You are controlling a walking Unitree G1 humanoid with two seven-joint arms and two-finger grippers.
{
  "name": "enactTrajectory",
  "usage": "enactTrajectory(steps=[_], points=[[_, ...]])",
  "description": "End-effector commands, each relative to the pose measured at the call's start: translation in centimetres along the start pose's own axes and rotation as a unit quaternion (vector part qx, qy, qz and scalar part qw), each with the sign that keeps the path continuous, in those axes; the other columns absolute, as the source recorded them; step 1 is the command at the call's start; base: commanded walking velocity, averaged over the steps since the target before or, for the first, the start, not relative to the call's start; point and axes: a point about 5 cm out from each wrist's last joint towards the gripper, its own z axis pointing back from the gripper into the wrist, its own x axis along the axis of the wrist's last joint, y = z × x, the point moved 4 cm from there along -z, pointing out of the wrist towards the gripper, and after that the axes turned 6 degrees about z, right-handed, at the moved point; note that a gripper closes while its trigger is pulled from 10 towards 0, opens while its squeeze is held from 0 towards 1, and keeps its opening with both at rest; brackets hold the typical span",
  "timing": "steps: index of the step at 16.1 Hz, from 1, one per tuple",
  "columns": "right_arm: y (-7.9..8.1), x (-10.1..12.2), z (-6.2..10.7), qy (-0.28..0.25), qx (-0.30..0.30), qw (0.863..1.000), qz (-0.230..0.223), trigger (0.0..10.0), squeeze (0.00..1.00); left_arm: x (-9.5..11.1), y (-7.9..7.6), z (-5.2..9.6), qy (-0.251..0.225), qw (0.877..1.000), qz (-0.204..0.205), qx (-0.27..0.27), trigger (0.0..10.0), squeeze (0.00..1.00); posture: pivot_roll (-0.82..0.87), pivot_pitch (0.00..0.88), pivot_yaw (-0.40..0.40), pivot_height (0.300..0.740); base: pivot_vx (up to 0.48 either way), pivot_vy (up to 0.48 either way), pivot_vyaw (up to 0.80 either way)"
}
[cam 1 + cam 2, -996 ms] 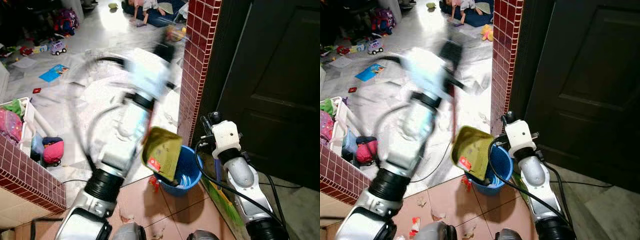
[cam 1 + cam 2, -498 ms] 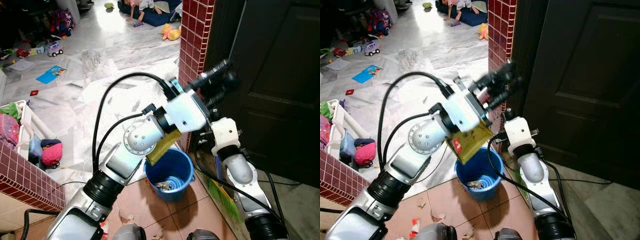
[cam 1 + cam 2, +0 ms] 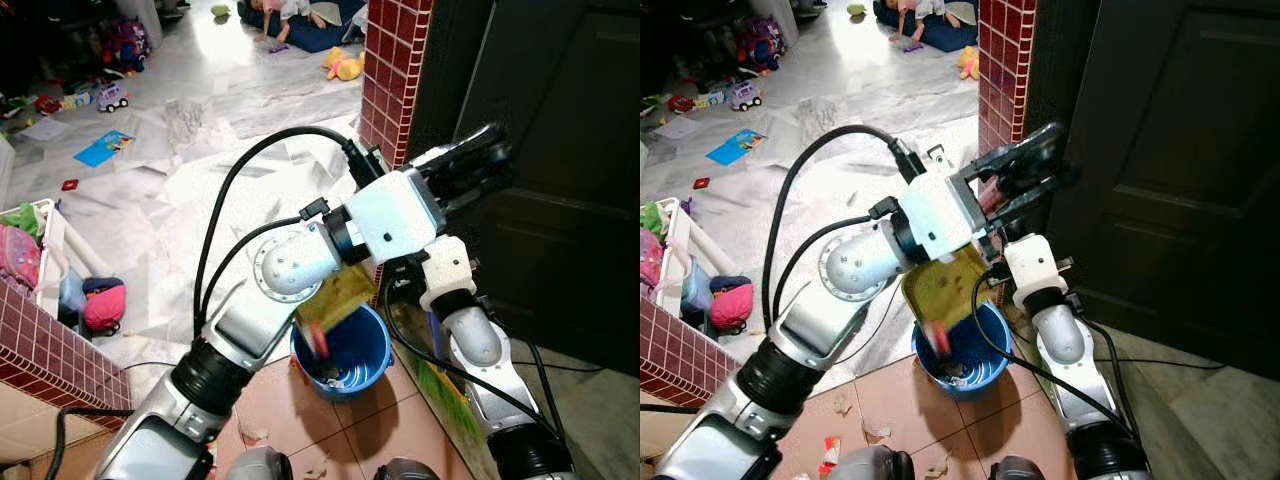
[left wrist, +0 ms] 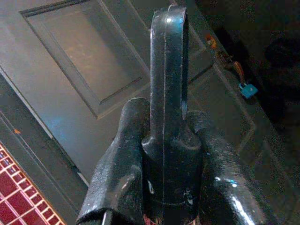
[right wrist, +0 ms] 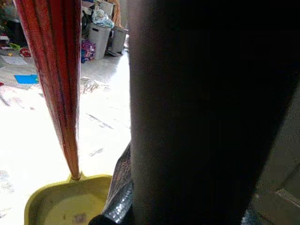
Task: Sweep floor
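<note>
From my head cams, my left gripper (image 3: 478, 170) is way up high near the dark door (image 3: 570, 150), clamped around the black top end of the dustpan handle. The yellow dustpan (image 3: 335, 297) hangs below and back from it, tipped over the blue bucket (image 3: 360, 345), and a red scrap (image 3: 320, 340) looks like it's dropping in. So the handle's long axis runs steeply from my fingers down toward the bucket, pan mouth facing down. The left arm is clearly the one doing the work; my right arm comes up just beside the bucket, right gripper (image 3: 1012, 262) tucked behind the pan, and I can't tell how its fingers sit. Paper bits (image 3: 845, 404) are still lying on the tiles near my feet, so I'd say the sweeping isn't done. Left wrist cam: both fingers (image 4: 117, 168) squeeze the black handle end (image 4: 168, 84), which sticks straight out toward the door panel. Right wrist cam: the red handle shaft (image 5: 58, 84) runs down into the yellow pan (image 5: 65, 201), which looks mostly emptied, just a few specks left; something dark and close blocks the rest.
</note>
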Motion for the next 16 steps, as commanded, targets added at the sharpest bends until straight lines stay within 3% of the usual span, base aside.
enactTrajectory(steps=[1,6,9,11,13,14,16], points=[[0.1,1.2,-0.6,-0.026,0.007,1.000,0.013,10.0,0.00,1.5,1.5,-0.3,-0.024,0.999,-0.040,0.017,10.0,0.00,-0.09,0.000,0.075,0.740,0.000,0.000,0.00],[0.3,0.9,-0.7,-0.024,0.009,1.000,0.010,10.0,0.00,5.2,8.4,0.5,-0.072,0.980,-0.075,0.170,10.0,0.00,-0.08,0.000,0.073,0.740,0.000,0.000,0.00],[0.8,0.7,-0.7,-0.021,0.022,1.000,0.003,10.0,0.00,8.2,13.7,2.1,-0.107,0.952,-0.097,0.269,10.0,0.00,-0.07,0.000,0.072,0.740,0.000,0.000,0.00],[1.0,0.4,-0.7,-0.015,0.029,0.999,0.001,10.0,0.00,9.1,15.9,3.4,-0.107,0.933,-0.126,0.321,10.0,0.00,-0.06,0.000,0.073,0.740,0.000,0.000,0.00],[2.0,-0.6,-0.2,0.007,0.075,0.997,-0.005,10.0,0.00,8.1,18.1,5.8,-0.062,0.913,-0.162,0.370,10.0,0.00,-0.06,0.000,0.074,0.740,0.000,0.000,0.00],[2.3,-0.9,-0.1,0.011,0.087,0.996,-0.005,10.0,0.00,7.7,18.4,6.4,-0.052,0.910,-0.165,0.377,10.0,0.00,-0.06,0.000,0.074,0.740,0.000,0.000,0.00],[3.9,-1.6,0.9,0.023,0.156,0.987,0.001,10.0,0.00,3.8,19.2,10.0,0.040,0.887,-0.179,0.424,10.0,0.00,-0.06,0.000,0.073,0.740,0.000,0.000,0.00]])
